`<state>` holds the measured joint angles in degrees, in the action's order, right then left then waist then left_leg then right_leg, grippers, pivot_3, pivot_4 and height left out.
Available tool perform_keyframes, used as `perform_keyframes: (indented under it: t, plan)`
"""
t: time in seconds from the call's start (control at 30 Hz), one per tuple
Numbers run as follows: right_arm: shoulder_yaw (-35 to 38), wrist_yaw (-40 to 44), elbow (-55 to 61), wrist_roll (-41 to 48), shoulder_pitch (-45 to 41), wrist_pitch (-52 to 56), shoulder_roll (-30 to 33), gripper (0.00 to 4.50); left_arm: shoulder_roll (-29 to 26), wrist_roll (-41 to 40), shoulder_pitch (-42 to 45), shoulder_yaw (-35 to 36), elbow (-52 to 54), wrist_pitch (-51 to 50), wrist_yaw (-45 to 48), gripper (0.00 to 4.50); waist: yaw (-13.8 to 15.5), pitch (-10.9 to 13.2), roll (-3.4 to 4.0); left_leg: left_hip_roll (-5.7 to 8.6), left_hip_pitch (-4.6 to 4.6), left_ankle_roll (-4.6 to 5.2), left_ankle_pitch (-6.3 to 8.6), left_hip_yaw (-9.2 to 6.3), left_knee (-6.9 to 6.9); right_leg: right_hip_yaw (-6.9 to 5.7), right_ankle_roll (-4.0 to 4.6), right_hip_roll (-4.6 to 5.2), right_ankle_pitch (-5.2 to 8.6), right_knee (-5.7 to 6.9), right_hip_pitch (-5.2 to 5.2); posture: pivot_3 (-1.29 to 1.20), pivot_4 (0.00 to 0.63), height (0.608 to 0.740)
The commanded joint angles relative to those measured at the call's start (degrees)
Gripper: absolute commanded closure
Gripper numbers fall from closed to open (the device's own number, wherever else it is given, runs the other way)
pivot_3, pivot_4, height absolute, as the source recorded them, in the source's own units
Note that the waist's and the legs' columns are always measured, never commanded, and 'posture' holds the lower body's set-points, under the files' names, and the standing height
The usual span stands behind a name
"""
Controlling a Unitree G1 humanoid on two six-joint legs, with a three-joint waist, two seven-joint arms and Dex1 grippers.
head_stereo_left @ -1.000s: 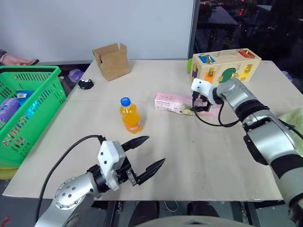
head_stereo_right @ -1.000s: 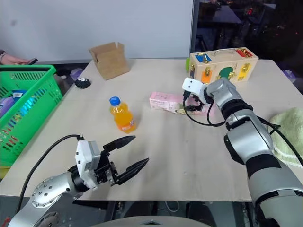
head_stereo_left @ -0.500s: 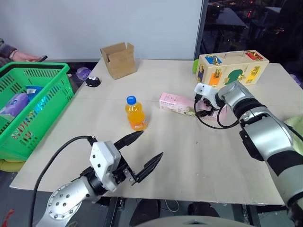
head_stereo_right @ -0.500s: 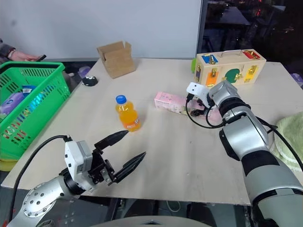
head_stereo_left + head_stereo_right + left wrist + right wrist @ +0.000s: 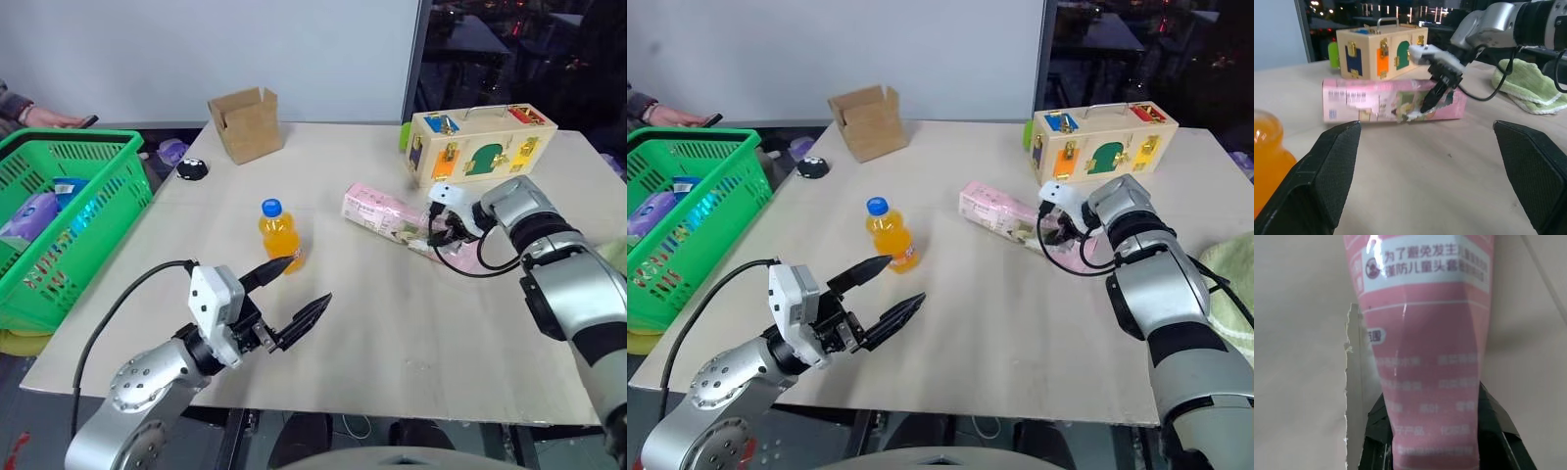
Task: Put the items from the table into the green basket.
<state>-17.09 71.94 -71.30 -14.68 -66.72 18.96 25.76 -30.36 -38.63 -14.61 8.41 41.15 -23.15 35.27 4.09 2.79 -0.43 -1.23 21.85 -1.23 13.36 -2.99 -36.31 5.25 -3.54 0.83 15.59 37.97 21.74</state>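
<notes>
The orange-drink bottle (image 5: 279,238) with a blue cap stands upright mid-table (image 5: 411,323). Just in front of it my left gripper (image 5: 312,280) is open and holds nothing; its fingers (image 5: 1327,166) frame the scene in the left wrist view. To the right the long pink carton (image 5: 387,215) lies slanted, my right gripper (image 5: 438,235) shut on its near right end, a black finger (image 5: 1493,423) on each side. A fluffy pale-green cloth (image 5: 1229,274) lies at the table's right edge. The green basket (image 5: 73,144) stands off the table's left side.
An open cardboard box (image 5: 247,123) and a small black object (image 5: 192,168) sit at the back left. A wooden latch box (image 5: 482,139) stands at the back right, just behind the carton. The basket holds a few packets. A person's hand (image 5: 39,116) rests beyond the basket.
My right gripper has shut on the carton's right end and drawn it rightward and nearer, so the carton now lies slanted. My left gripper has edged forward towards the bottle.
</notes>
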Motion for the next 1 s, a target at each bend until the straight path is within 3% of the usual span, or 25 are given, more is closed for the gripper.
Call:
perform_keyframes:
  t: [0.03,0.13,0.27,0.43,0.67,1.0]
  plan:
    - [5.4,8.9,13.1,7.8,4.4,12.6,3.6,3.92,2.0,-3.5,6.9,-1.2,-7.8,-1.9,1.1,0.0,0.0,0.0,0.0,0.0,0.01,0.0,0.0,-0.02,-0.03,-0.01,0.0,0.0,0.0,0.02,-0.02,0.15,0.0,0.74]
    - [7.9,12.0,31.9,13.6,11.9,25.4,7.1,3.92,3.7,-6.4,9.7,-1.4,-11.2,-4.1,1.5,0.0,-0.6,0.0,0.04,0.03,0.15,0.01,0.0,-0.06,-0.15,-0.04,-0.03,0.04,-0.02,0.0,-0.01,0.12,0.0,0.74]
    - [12.6,10.8,67.0,26.1,26.1,46.4,10.4,3.92,6.0,-18.1,13.1,-1.0,-13.0,-11.5,1.1,0.0,-1.8,0.0,0.05,0.03,0.32,0.02,0.01,-0.23,-0.15,-0.16,-0.05,0.06,-0.02,-0.02,0.08,0.06,0.0,0.74]
    - [16.7,1.9,89.5,35.9,34.4,58.6,5.0,3.92,6.0,-25.7,16.4,-1.3,-14.5,-17.2,1.1,0.0,-4.7,0.0,0.06,-0.06,0.29,0.02,0.02,-0.59,-0.11,-0.48,-0.04,-0.07,0.01,0.04,0.05,0.01,0.0,0.74]
    - [18.9,-8.2,99.6,44.4,36.5,64.9,-2.3,3.92,6.7,-28.4,19.4,-2.0,-16.4,-20.1,1.4,0.0,-6.0,0.0,0.02,-0.02,0.24,-0.07,-0.04,-0.54,-0.38,-0.46,-0.26,-0.05,0.12,0.02,-0.12,-0.02,0.0,0.74]
    - [10.5,-13.0,99.7,48.8,36.9,57.8,0.5,3.92,8.7,-30.1,23.5,-2.4,-18.8,-22.5,1.1,0.0,-6.5,0.0,0.0,0.0,0.3,-0.07,-0.04,-0.58,-0.27,-0.47,-0.09,-0.03,0.03,-0.01,-0.05,0.01,0.0,0.74]
